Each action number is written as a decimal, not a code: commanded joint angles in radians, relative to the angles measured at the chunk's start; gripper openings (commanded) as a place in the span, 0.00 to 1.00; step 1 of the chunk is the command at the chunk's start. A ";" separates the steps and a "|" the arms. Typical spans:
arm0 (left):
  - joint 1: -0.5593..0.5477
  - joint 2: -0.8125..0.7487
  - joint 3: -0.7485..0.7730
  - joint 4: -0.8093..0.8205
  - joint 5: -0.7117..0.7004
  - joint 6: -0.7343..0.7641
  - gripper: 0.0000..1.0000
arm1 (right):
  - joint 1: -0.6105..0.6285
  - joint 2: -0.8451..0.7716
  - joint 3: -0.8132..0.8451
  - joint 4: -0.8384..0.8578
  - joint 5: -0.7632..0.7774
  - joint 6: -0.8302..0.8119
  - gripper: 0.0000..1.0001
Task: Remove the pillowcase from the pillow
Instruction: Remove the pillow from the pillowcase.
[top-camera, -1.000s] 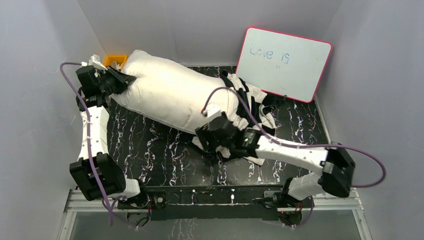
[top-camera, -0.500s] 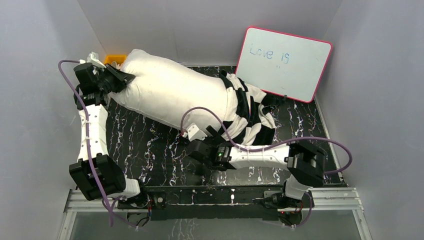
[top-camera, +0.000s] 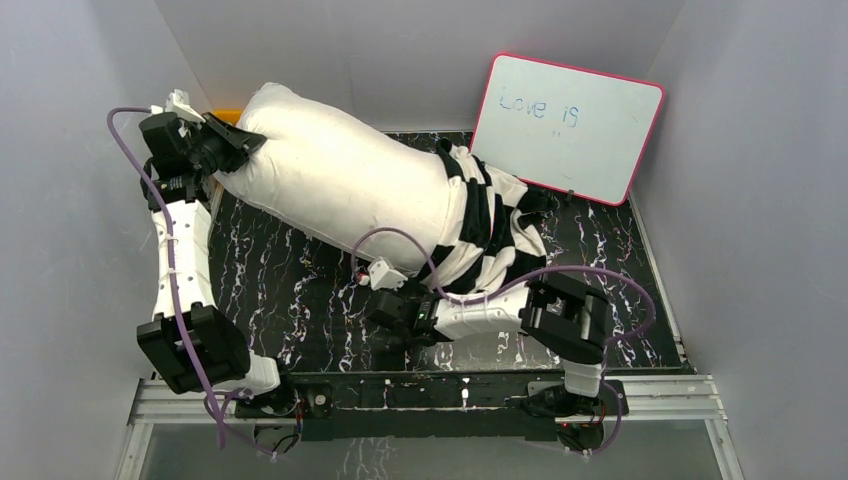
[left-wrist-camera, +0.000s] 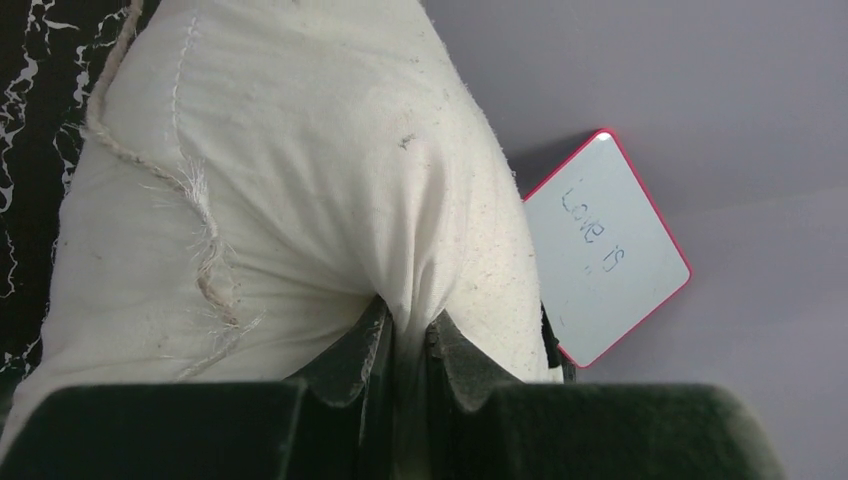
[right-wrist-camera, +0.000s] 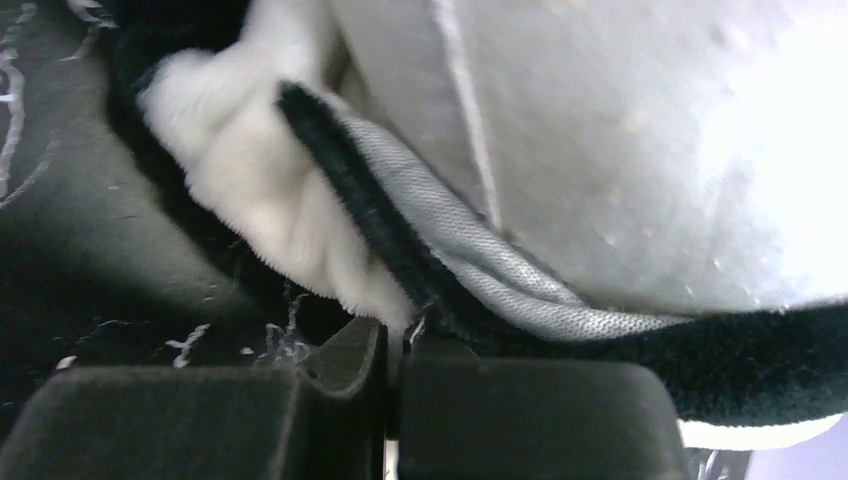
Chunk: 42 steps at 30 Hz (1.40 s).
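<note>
The plump white pillow (top-camera: 340, 180) lies slantwise across the black marbled table (top-camera: 300, 290). Its right end sits inside the black-and-white checkered pillowcase (top-camera: 490, 220), which is bunched there. My left gripper (top-camera: 245, 145) is shut on the pillow's far-left corner; in the left wrist view a fold of the white pillow (left-wrist-camera: 300, 180) is pinched between the left gripper's (left-wrist-camera: 410, 325) jaws. My right gripper (top-camera: 400, 300) is low at the pillowcase's near edge. In the right wrist view the right gripper (right-wrist-camera: 395, 335) is shut, with a tuft of the fluffy pillowcase (right-wrist-camera: 260, 200) hem in the gap, below the pillow (right-wrist-camera: 620, 150).
A pink-framed whiteboard (top-camera: 567, 125) leans against the back right wall, also seen in the whiteboard (left-wrist-camera: 610, 250) left wrist view. An orange bin (top-camera: 228, 116) peeks out behind the pillow's left end. Grey walls close in on three sides.
My right gripper swung down toward the near edge and shut on the hem. The left gripper lifted the pillow's corner slightly up.
</note>
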 joint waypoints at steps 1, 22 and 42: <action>0.033 -0.032 0.123 0.084 -0.007 -0.033 0.00 | -0.111 -0.142 -0.085 -0.002 -0.046 0.170 0.00; 0.307 -0.125 0.066 0.140 0.051 -0.128 0.00 | -0.766 -0.743 -0.270 -0.117 -0.598 0.293 0.68; -0.799 0.025 -0.191 -0.128 -0.374 0.539 0.98 | -0.764 -0.733 0.020 0.112 -0.582 0.176 0.98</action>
